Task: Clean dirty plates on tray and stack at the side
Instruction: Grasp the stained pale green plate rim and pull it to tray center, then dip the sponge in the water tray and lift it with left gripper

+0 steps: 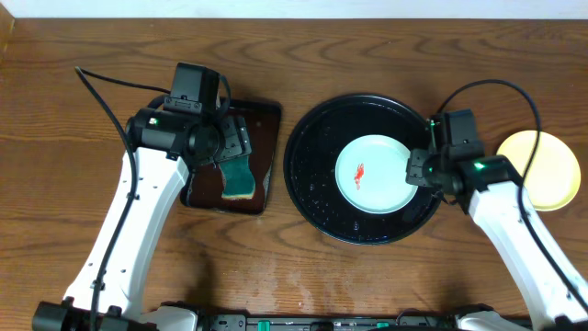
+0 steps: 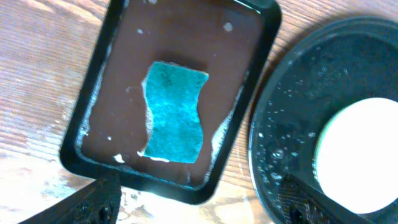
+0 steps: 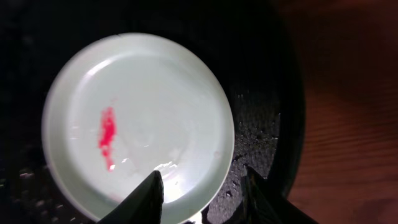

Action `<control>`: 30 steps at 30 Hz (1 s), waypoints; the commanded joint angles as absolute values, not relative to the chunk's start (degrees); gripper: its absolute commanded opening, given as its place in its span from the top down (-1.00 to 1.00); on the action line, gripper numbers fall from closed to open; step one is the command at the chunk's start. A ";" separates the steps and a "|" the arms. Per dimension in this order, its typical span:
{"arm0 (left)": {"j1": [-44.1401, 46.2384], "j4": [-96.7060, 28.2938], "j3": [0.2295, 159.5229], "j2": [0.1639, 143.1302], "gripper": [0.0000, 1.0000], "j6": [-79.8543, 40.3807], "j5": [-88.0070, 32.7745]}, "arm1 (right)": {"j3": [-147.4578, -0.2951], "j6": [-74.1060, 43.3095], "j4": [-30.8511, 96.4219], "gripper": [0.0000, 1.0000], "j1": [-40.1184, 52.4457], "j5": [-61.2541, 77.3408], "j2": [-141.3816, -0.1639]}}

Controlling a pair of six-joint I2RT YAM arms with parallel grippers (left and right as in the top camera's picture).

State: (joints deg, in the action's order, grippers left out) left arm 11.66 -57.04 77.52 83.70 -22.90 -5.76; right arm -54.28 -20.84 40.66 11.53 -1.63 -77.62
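One pale mint plate (image 1: 372,175) with a red smear (image 1: 359,172) lies flat in the large black tray (image 1: 308,175). My right gripper (image 1: 415,170) hovers at that plate's right edge. In the right wrist view the gripper (image 3: 202,173) is open and straddles the rim of the plate (image 3: 137,118): one finger is over the plate, the other over the tray (image 3: 261,124). A pale yellow plate (image 1: 539,169) rests on the table to the right of the tray. My left gripper (image 1: 232,147) is open wide and empty above the brown tray.
A rectangular dark brown tray (image 1: 266,124) left of the black tray holds a teal sponge (image 1: 239,176), seen flat in the wet brown tray (image 2: 124,74) as the sponge (image 2: 174,112) in the left wrist view. Water drops speckle the black tray (image 2: 292,112).
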 commanded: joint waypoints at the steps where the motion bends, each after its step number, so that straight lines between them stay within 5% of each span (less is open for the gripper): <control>1: 11.42 -57.14 75.61 86.76 -0.52 -23.14 -2.22 | -54.22 -19.22 41.01 0.21 12.10 -0.95 -73.58; 12: 11.44 -47.09 69.23 104.64 -0.36 -23.07 -3.25 | -54.22 -19.22 42.13 0.20 12.10 2.00 -70.61; 19: 11.42 -40.58 69.23 110.89 0.85 -22.94 -3.20 | -54.22 -19.25 42.35 0.21 12.10 2.04 -70.61; 24: 11.42 -42.30 70.04 109.14 0.85 -22.90 -3.22 | -54.22 -19.22 42.68 0.21 12.10 2.00 -70.61; 27: 11.42 -45.58 71.09 106.74 -0.10 -22.92 -3.44 | -54.22 -19.22 42.70 0.22 12.10 2.02 -70.61; 30: 11.44 -48.36 71.07 104.66 -0.26 -22.96 -4.10 | -54.22 -19.22 42.70 0.22 12.10 2.00 -70.61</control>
State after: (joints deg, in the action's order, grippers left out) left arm 11.66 -46.81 69.89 107.63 -22.68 -4.14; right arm -54.28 -20.10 42.57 11.53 1.74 -71.07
